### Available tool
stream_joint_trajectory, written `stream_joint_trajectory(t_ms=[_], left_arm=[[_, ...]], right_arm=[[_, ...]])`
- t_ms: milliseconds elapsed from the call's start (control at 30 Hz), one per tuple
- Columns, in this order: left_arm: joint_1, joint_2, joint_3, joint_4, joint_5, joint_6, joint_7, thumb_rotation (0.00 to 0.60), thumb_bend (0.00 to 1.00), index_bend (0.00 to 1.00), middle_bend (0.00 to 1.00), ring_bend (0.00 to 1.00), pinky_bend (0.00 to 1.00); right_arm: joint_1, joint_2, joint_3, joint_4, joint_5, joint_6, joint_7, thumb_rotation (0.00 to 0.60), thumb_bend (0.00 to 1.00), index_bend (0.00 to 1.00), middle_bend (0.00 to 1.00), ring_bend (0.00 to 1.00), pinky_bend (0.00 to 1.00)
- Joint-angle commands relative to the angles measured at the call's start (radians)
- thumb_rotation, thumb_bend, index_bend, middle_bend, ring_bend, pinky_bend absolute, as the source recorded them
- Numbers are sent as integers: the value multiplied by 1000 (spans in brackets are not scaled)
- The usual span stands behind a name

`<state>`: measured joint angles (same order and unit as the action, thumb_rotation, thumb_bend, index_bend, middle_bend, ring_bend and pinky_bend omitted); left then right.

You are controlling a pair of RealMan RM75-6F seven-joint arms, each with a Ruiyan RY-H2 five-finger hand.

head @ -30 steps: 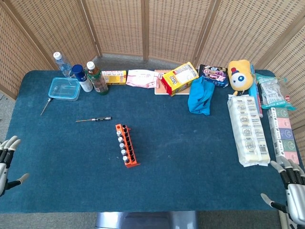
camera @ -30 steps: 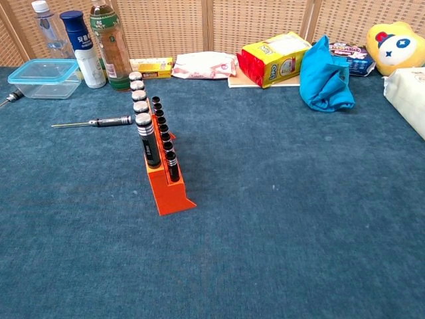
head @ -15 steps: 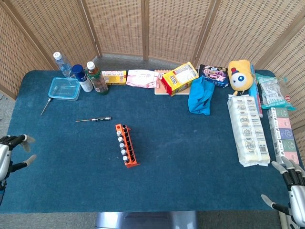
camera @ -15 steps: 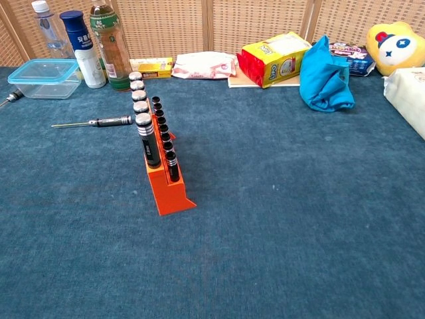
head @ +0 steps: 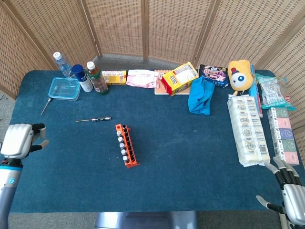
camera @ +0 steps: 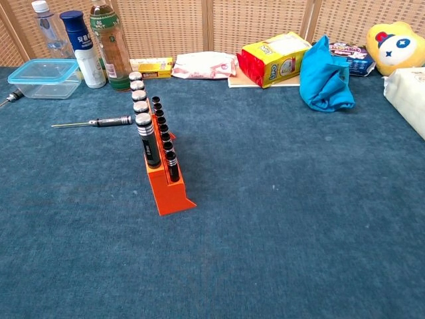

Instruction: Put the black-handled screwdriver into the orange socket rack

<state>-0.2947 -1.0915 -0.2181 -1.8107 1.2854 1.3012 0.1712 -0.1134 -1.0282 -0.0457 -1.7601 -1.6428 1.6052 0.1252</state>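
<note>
Step in hand: reaching for the slim black-handled screwdriver with the thin silver shaft (head: 94,119), judged from the empty hands and the tool lying untouched on the blue felt table (head: 190,157).
Screwdriver place: left of centre in the head view, flat on the cloth, handle end pointing right toward the orange plastic socket rack (head: 127,145), shaft tip pointing left; the two are near but apart.
Rack place: lower centre-left of the head view, just below and right of the screwdriver's handle, with a row of small black-capped tools and a row of silver-capped screwdriver handles standing in its holes.
Left hand (head: 19,141): at the left edge of the head view, lower left of the screwdriver and well apart from it; it holds nothing, but whether its fingers are spread or curled I cannot tell.
Right hand (head: 290,188): bottom right corner of the head view, fingers apart, holding nothing, far from both tool and rack.
How to do it well: bring the left hand in above the handle rather than the thin shaft, pinch across the handle, and lift level so the tip does not snag the felt.
Risk: brushing the rack and tipping it, since the handle lies close to its upper end.
</note>
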Motion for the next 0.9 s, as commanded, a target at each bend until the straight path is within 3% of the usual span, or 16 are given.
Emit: stream_joint_trajectory(t_ms=[33, 267, 500, 700, 900], left_arm=[[-54, -17, -31, -25, -106, -57, 87, 600, 161, 404, 1000, 1000, 1000], [-125, -50, -62, -12, -263, -118, 168, 600, 132, 130, 1000, 1000, 1000], [-198, -97, -77, 20, -398, -175, 224, 600, 156, 131, 1000, 1000, 1000], [-265, -154, -101, 71, -481, -212, 233, 600, 240, 238, 1000, 1000, 1000], [-325, -207, -111, 114, -539, -223, 267, 600, 293, 282, 1000, 1000, 1000]], right_arm=[[3, 0, 1, 2, 6, -5, 3, 600, 0, 165, 58, 0, 0], [11, -1, 3, 8, 24, -25, 11, 600, 0, 165, 58, 0, 0], [15, 1, 7, 12, 40, -35, 22, 600, 0, 165, 58, 0, 0], [16, 4, 9, 14, 49, -37, 31, 600, 0, 165, 58, 0, 0], [15, 7, 9, 14, 48, -33, 35, 600, 0, 165, 58, 0, 0]])
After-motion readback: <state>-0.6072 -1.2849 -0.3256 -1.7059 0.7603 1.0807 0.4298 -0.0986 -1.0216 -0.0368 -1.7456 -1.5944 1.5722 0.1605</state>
